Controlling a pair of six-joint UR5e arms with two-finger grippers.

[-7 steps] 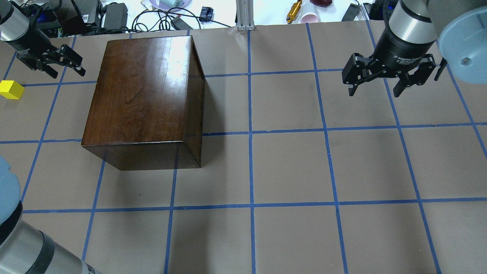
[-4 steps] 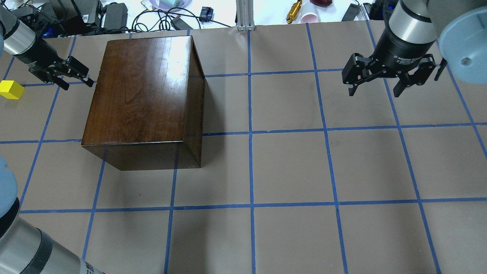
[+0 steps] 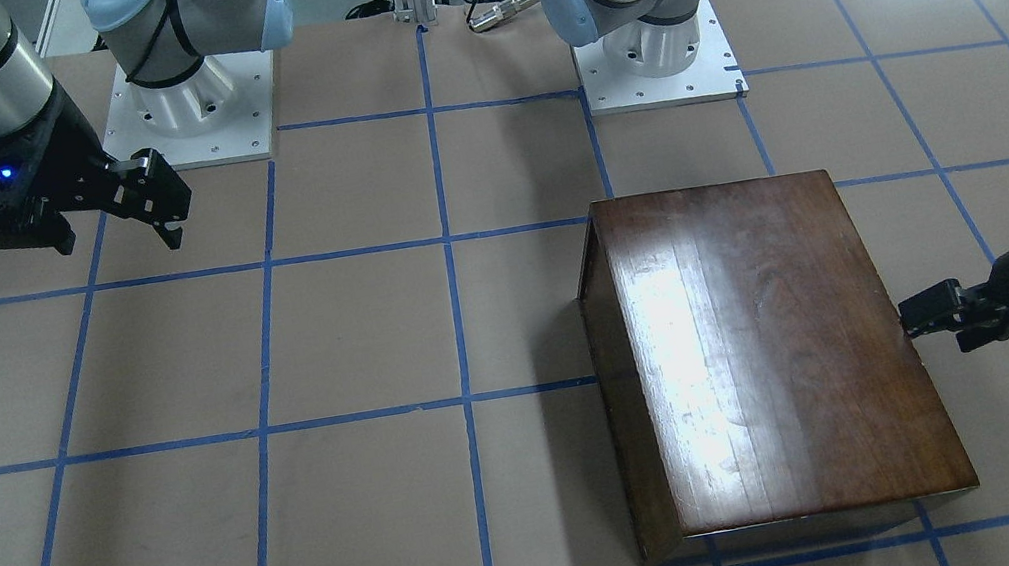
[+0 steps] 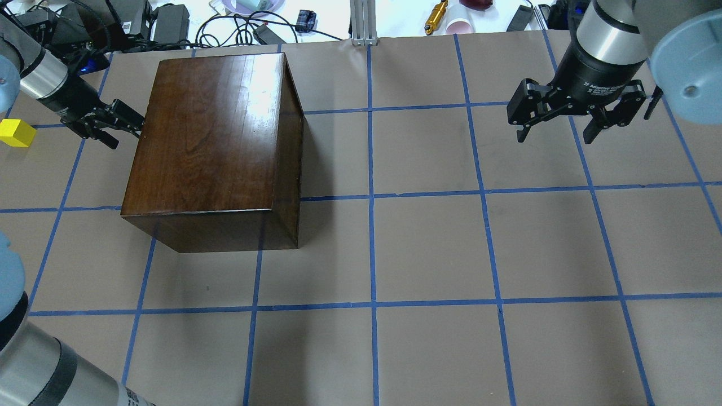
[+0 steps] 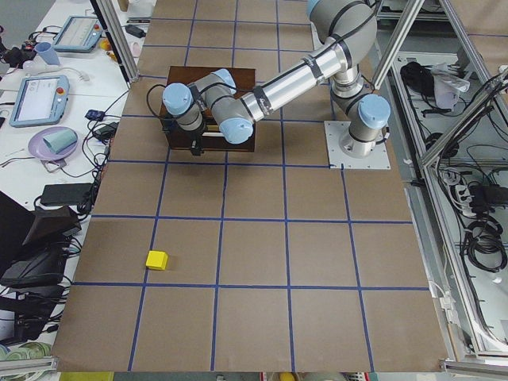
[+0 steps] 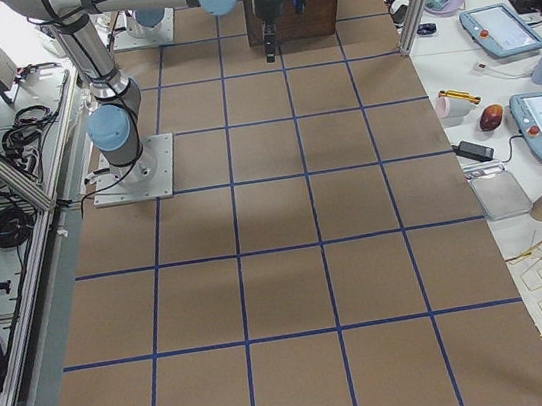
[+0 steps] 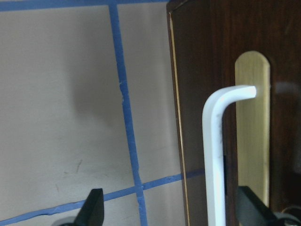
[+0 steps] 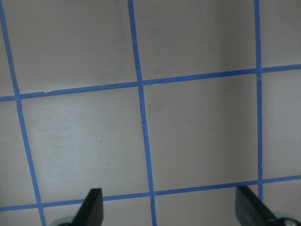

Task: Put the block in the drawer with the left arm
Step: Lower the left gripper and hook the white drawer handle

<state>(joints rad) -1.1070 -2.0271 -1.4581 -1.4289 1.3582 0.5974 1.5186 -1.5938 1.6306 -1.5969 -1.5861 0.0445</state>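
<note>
Entry: drawer (image 7: 202,56). We see only its dark front panel, closed into the box (image 4: 208,141). Its inside is hidden in every view, so we list no contents. In the overhead view the front faces 9 o'clock and is out of sight.

Pull (image 7: 214,155): pale bent bar on a brass plate (image 7: 252,141), cut off at the wrist view's lower edge.

Left fingers (image 7: 93,209): spread wide, one to either side of the pull, gripping nothing. We cannot tell whether they touch it.

Block (image 4: 16,133): on the surface (image 4: 428,248) at 9 o'clock from the left fingers, apart from them, at the overhead view's edge.

Right fingers (image 8: 93,207): spread open and empty above the surface, well apart from the box at its 3 o'clock.
</note>
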